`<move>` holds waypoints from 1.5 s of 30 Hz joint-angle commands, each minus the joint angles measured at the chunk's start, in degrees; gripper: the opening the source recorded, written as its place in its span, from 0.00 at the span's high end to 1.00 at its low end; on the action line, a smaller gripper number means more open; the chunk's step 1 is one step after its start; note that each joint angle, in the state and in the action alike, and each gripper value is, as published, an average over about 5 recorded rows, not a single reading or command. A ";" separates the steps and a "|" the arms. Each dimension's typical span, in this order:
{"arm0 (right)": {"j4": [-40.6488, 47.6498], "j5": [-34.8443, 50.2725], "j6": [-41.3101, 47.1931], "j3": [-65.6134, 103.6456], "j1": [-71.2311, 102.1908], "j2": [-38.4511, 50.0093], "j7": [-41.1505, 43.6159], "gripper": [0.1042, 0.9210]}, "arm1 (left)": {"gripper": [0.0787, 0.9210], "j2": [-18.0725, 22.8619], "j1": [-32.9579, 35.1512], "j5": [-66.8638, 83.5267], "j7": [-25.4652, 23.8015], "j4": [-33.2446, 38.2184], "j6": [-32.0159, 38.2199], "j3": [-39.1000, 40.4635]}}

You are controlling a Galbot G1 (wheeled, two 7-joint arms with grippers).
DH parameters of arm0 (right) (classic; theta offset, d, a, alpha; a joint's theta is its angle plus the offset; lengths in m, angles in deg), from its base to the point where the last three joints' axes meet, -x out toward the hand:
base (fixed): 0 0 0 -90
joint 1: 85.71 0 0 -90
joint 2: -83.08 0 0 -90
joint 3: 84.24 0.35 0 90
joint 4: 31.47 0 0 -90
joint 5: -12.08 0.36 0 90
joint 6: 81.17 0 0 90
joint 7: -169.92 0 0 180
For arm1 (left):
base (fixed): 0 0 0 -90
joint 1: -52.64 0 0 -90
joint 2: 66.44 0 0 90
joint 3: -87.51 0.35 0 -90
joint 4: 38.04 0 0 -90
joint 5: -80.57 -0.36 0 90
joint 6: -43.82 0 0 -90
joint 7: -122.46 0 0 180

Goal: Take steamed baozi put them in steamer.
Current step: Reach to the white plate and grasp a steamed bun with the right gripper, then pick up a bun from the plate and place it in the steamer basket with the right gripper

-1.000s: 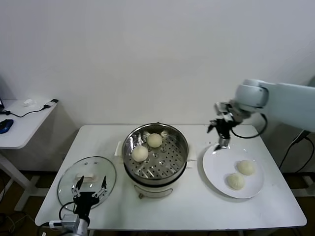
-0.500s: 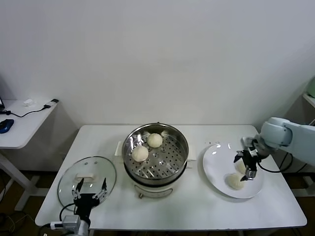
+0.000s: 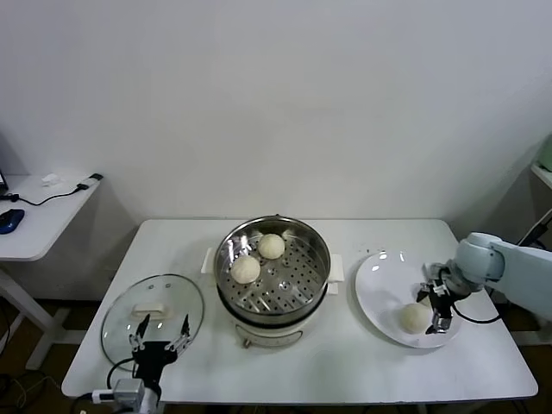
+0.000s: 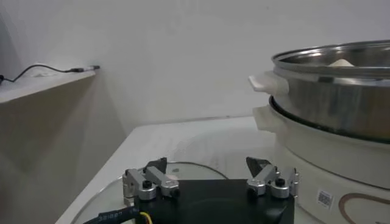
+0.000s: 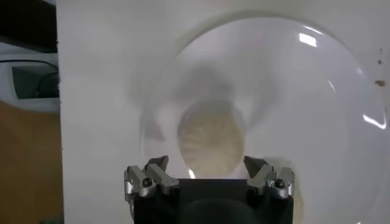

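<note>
The steamer [image 3: 304,291] stands mid-table with two baozi [image 3: 246,269] on its perforated tray. A third baozi [image 3: 415,316] lies on the white plate [image 3: 384,289] at the right. My right gripper [image 3: 438,307] is low over the plate just right of that bun and hides the spot where another bun lay. In the right wrist view the gripper [image 5: 207,165] is open, with a baozi [image 5: 211,137] on the plate [image 5: 317,91] just ahead between its fingers. My left gripper [image 3: 159,332] is open and parked over the glass lid [image 3: 129,304]. The left wrist view shows it [image 4: 207,171] beside the steamer [image 4: 341,100].
The glass lid lies flat on the table at the front left. A low side table [image 3: 39,220] with a mouse and cable stands off to the left. The plate sits near the white table's right edge [image 3: 496,310].
My right gripper moved from high above the plate's far edge down and forward onto the plate, now covering one of the two buns there. The left arm has barely moved.
</note>
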 commanded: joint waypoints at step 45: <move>-15.52 3.39 -23.34 2.46 -41.31 -24.72 16.58 0.36 | 0.12 -0.11 -0.23 -0.09 -0.07 1.25 -0.05 0.39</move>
